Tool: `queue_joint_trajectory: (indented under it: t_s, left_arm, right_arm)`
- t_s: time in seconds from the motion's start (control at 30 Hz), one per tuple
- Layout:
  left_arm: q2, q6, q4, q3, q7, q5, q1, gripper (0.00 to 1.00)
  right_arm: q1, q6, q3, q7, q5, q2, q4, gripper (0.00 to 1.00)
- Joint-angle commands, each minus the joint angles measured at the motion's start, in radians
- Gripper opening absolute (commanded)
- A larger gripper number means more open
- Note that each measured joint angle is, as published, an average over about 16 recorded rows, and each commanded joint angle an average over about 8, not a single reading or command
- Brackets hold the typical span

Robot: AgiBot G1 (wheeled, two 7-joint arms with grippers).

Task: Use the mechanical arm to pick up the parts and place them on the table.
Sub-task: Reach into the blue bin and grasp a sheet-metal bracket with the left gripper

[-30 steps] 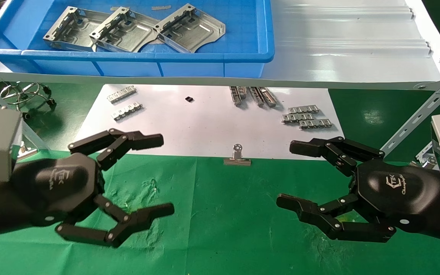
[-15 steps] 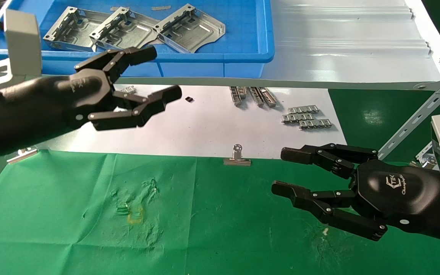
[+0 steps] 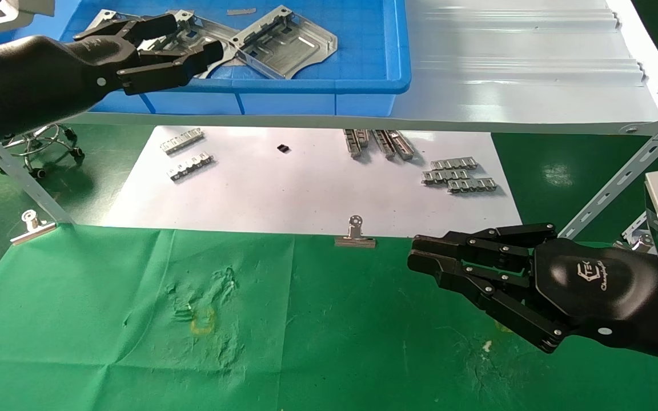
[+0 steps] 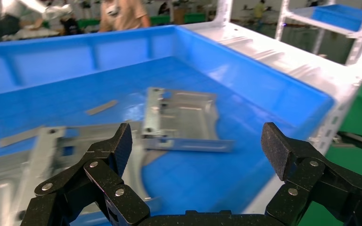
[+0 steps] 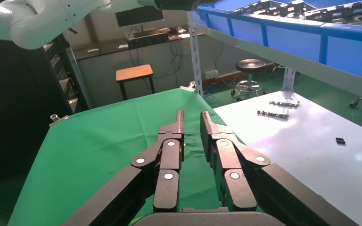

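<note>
The left hand (image 3: pixel 183 40), fingers spread and empty, is hanging over the blue bin (image 3: pixel 363 85) just above the parts (image 3: pixel 283 43), while the right hand (image 3: pixel 420 257), fingers nearly pressed together, is idling over the desk (image 3: pixel 317 342).

Bin wall (image 3: pixel 283 85) fences parts (image 3: pixel 283 43); top open.

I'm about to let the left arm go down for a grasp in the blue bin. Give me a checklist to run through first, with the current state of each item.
1. Left hand open: ok, fingers spread wide.
2. Left hand over the blue plastic bin: ok, it hangs above the parts.
3. Silver stamped sheet-metal plates in reach: ok, three lie in the bin, overlapping.
4. Plate lined up between the fingers: cannot tell.
5. Wrinkled green cloth table free for placing: ok, open area in front.
6. Right hand out of the way: ok, nearly shut, well above the cloth.
</note>
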Motion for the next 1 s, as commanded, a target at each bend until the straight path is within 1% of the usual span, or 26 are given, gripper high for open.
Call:
queue_joint_trajectory:
  t_s: [0.03, 0.2, 0.5, 0.7, 0.97, 1.0]
  left_arm:
    - [0.000, -0.023, 0.020, 0.013, -0.027, 0.029, -0.028, 1.00]
    - [-0.017, -0.042, 0.040, 0.042, -0.078, 0.090, -0.082, 1.00]
    - [-0.039, -0.054, 0.100, 0.106, -0.204, 0.211, -0.195, 1.00]
    - [-0.039, -0.066, 0.160, 0.124, -0.234, 0.256, -0.247, 1.00]
    - [-0.029, -0.074, 0.263, 0.152, -0.245, 0.316, -0.310, 1.00]
    - [-0.027, -0.074, 0.273, 0.155, -0.246, 0.323, -0.316, 0.98]
  right_arm:
    - [0.000, 0.000, 0.000, 0.000, 0.000, 0.000, 0.000, 0.00]
    - [0.000, 0.000, 0.000, 0.000, 0.000, 0.000, 0.000, 0.00]
    - [0.000, 0.000, 0.000, 0.000, 0.000, 0.000, 0.000, 0.00]
    - [0.000, 0.000, 0.000, 0.000, 0.000, 0.000, 0.000, 0.00]
    - [0.000, 0.000, 0.000, 0.000, 0.000, 0.000, 0.000, 0.00]
    - [0.000, 0.000, 0.000, 0.000, 0.000, 0.000, 0.000, 0.00]
